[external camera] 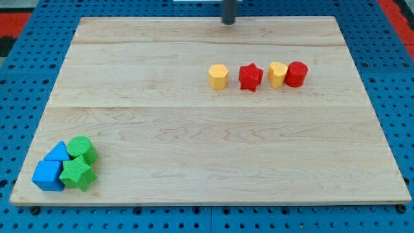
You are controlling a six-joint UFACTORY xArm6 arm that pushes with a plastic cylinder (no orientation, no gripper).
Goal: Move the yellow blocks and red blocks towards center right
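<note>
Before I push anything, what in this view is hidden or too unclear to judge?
- My tip: blurred, rod cut off by the view's top edge.
- Yellow heart: its right side is hidden by the touching red cylinder.
- Blue triangle: partly covered by the blue cube and green cylinder.

Yellow hexagon (218,76), red star (250,77), yellow, perhaps heart-shaped, block (277,74) touching red cylinder (296,74).

This is a robotics lab bench: a pale wooden board serves as the desk (213,149), lying on a blue perforated metal base plate (19,77) with a regular grid of mounting holes. Small plastic test blocks in plain colours, like the red star-shaped block (250,77), sit on it as experiment props.
</note>
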